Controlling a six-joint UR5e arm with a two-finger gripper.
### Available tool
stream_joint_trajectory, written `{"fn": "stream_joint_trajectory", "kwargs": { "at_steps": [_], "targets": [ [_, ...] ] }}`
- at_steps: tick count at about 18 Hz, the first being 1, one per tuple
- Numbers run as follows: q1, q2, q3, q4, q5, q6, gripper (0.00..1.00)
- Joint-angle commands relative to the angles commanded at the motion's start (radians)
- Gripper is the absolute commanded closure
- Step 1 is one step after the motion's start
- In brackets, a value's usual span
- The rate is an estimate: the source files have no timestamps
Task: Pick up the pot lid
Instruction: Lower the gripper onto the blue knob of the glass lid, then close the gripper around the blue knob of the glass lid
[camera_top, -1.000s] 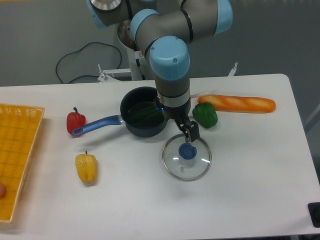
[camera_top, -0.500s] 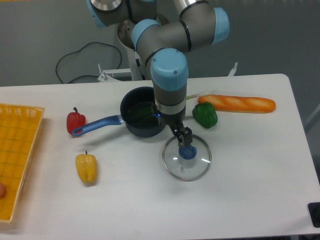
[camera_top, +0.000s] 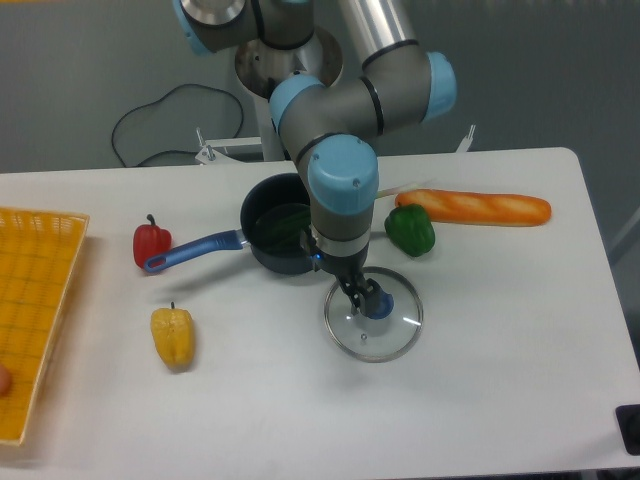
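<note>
The gripper (camera_top: 338, 270) points down over the upper left part of the glass pot lid (camera_top: 374, 340), its two fingers apart and nothing visible between them. One fingertip overlaps the left side of the lid's blue knob (camera_top: 380, 305) in the view; the other is up and to the left, near the pot's right edge. Whether either finger touches the lid I cannot tell. The lid lies flat on the table, knob up, with its upper left rim partly hidden by the gripper.
Left of the arm is a black pot (camera_top: 262, 235) with a blue handle (camera_top: 195, 250). A green pepper (camera_top: 410, 230) and a baguette (camera_top: 475, 207) lie right of it. Further left are a red pepper (camera_top: 151, 243), a yellow vegetable (camera_top: 173, 337) and an orange crate (camera_top: 30, 300).
The gripper has moved down and slightly left in the view, from above the lid's upper edge to beside the knob. The lid has stayed where it was, and the fingers remain apart.
</note>
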Motion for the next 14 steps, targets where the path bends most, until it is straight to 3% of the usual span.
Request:
{"fn": "stream_joint_trajectory", "kwargs": {
  "at_steps": [2, 14],
  "targets": [
    [0.018, -0.002, 0.000, 0.000, -0.002, -0.069, 0.00],
    [0.049, -0.032, -0.023, 0.024, -0.005, -0.184, 0.00]
  ]
}}
